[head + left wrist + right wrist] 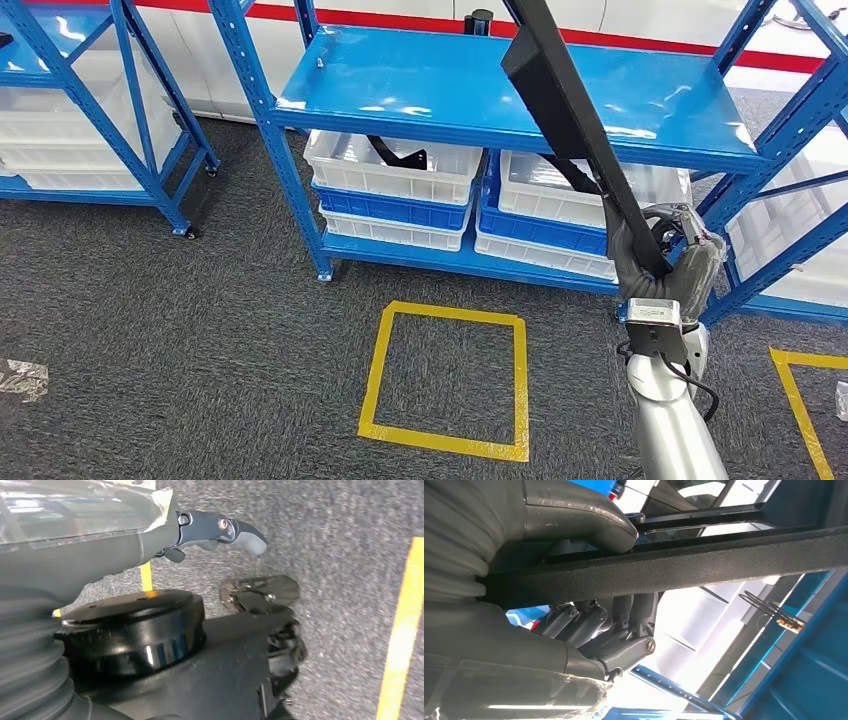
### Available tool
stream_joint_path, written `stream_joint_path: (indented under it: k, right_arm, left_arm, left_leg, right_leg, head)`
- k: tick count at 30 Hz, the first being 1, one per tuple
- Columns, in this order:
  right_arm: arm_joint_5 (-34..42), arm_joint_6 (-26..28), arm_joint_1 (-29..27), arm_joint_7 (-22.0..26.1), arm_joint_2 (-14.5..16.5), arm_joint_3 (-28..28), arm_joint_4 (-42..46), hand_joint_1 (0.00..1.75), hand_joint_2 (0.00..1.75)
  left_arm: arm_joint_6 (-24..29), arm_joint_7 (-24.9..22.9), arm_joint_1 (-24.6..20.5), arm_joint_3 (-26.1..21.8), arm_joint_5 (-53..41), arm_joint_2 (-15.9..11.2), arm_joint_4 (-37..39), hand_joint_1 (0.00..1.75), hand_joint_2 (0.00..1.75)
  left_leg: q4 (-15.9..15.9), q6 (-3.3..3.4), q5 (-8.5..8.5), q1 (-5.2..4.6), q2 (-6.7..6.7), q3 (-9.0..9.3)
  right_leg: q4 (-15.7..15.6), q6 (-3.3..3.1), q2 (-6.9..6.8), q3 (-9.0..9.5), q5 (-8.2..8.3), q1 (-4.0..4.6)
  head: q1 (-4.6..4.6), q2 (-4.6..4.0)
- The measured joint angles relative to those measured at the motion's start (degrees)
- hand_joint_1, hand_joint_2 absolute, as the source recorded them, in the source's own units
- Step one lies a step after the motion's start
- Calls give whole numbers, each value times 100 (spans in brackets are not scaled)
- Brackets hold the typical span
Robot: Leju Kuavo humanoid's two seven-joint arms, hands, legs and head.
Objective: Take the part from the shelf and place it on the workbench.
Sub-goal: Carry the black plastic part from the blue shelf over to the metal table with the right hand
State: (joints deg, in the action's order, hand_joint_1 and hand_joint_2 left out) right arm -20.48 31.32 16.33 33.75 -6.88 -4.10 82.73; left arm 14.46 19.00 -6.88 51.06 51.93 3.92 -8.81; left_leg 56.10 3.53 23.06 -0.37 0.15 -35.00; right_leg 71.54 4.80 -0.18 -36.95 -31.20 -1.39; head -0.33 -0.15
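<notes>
Your right robot hand grips the long black part near its lower end, fingers wrapped beneath, the bar rising above the hand across the blue shelf. Carrying step. Next: turn toward the table, keeping the bar clear of uprights.

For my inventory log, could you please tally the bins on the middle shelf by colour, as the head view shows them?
White bins: 4
Blue bins: 2
Total: 6
</notes>
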Motion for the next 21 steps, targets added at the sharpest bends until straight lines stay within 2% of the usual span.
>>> stream_joint_path:
  k: [1, 2, 3, 4, 5, 7, 8, 9, 10, 11, 12, 13, 14, 15, 16, 18, 19, 21]
  right_arm:
    - [0, 0, 7, -3, 1, -1, -9, 175, 175]
    - [-1, 0, 22, -6, 3, -4, -15, 175, 175]
    - [-1, 0, 36, -9, 7, -7, -20, 175, 175]
    - [-1, 0, 49, -14, 10, -9, -25, 175, 175]
    - [-1, 0, 59, -20, 14, -11, -29, 175, 175]
    - [0, 0, 69, -31, 22, -12, -42, 175, 175]
    - [-3, 0, 77, -36, 30, -12, -48, 175, 175]
    - [-9, 3, 83, -44, 36, -11, -52, 175, 175]
    - [-18, 8, 88, -54, 42, -10, -55, 175, 175]
    - [-27, 15, 86, -66, 45, -9, -55, 175, 175]
    - [-33, 23, 81, -74, 46, -8, -55, 175, 175]
    - [-36, 28, 73, -79, 48, -8, -55, 175, 175]
    - [-37, 32, 66, -81, 48, -8, -55, 175, 175]
    - [-38, 34, 60, -81, 48, -7, -55, 175, 175]
    - [-40, 35, 56, -81, 48, -7, -55, 175, 175]
    - [-45, 38, 60, -81, 48, -4, -51, 175, 175]
    - [-49, 41, 69, -81, 46, -3, -50, 175, 175]
    - [-68, 52, 79, -87, 47, -2, -48, 175, 175]
  left_arm:
    - [4, 4, 2, 0, 5, 1, 0, 0, 175]
    - [13, 8, 3, 0, 13, 1, 0, 0, 175]
    - [22, 14, 5, 0, 19, 0, 0, 0, 175]
    - [30, 21, 8, 0, 25, -1, 0, 0, 175]
    - [36, 28, 15, 0, 32, -1, 0, 0, 175]
    - [36, 39, 34, 0, 38, 0, 1, 0, 175]
    - [37, 42, 47, 0, 40, 1, 2, 0, 175]
    - [37, 44, 59, 0, 40, 3, 2, 0, 175]
    - [38, 44, 68, 0, 40, 5, 2, 0, 175]
    - [38, 44, 75, 0, 39, 8, 2, 0, 175]
    - [38, 43, 78, 0, 38, 10, 2, 0, 175]
    - [38, 43, 79, 0, 36, 11, 2, 0, 175]
    - [38, 43, 80, 0, 34, 11, 2, 0, 175]
    - [38, 43, 80, 0, 33, 12, 2, 0, 175]
    - [38, 43, 77, 0, 33, 13, 2, 0, 175]
    - [38, 43, 57, 0, 32, 13, 1, 0, 175]
    - [38, 43, 46, 0, 31, 15, 0, 0, 175]
    - [38, 36, 39, 0, 26, 20, 0, 0, 175]
  left_leg:
    - [38, -28, -44, 7, -1, -81]
    - [85, -61, -79, 7, -3, -160]
    - [125, -97, -115, 0, -5, -216]
    - [154, -126, -149, -12, -7, -249]
    - [167, -154, -187, -19, -9, -272]
    - [186, -203, -215, -9, -17, -307]
    - [268, -232, -104, 5, -21, -358]
    - [452, -264, 104, 20, -26, -436]
    - [758, -298, 390, 39, -29, -540]
    - [1145, -328, 677, 51, -29, -646]
    - [1523, -350, 869, 63, -30, -728]
    - [1787, -362, 945, 73, -30, -751]
    - [1854, -365, 903, 82, -30, -678]
    - [1702, -357, 786, 89, -30, -496]
    - [1357, -342, 654, 94, -31, -214]
    - [559, -299, 571, 83, -42, 349]
    - [307, -273, 585, 68, -50, 505]
    - [170, -209, 584, 17, -61, 536]
  right_leg:
    - [-367, 67, -1, 281, 115, -19]
    - [-807, 93, 2, 588, 144, -22]
    - [-1153, 77, 9, 812, 137, -14]
    - [-1353, 38, 17, 924, 90, 0]
    - [-1431, -13, 26, 951, 53, 23]
    - [-1408, -117, 27, 868, 105, 4]
    - [-1405, -196, 21, 829, 154, -14]
    - [-1408, -273, 16, 779, 211, -32]
    - [-1406, -340, 13, 720, 275, -38]
    - [-1402, -379, 12, 650, 333, -28]
    - [-1398, -387, 11, 582, 387, -18]
    - [-1394, -382, 10, 516, 436, -10]
    - [-1389, -372, 10, 456, 482, -4]
    - [-1383, -354, 11, 402, 522, -2]
    - [-1376, -337, 13, 360, 558, -2]
    - [-1364, -280, 16, 298, 622, 9]
    - [-1362, -245, 14, 279, 657, 14]
    - [-1372, -151, 8, 244, 734, 6]
  head:
    - [1, 0]
    - [6, 0]
    - [2, 0]
    - [-2, 0]
    - [-8, 0]
    - [-16, 0]
    - [-21, 0]
    - [-30, 0]
    - [-38, 0]
    - [-47, 0]
    - [-51, 0]
    - [-50, 0]
    - [-51, 0]
    - [-51, 0]
    - [-53, 0]
    - [-50, 0]
    - [-45, 0]
    - [-43, 0]
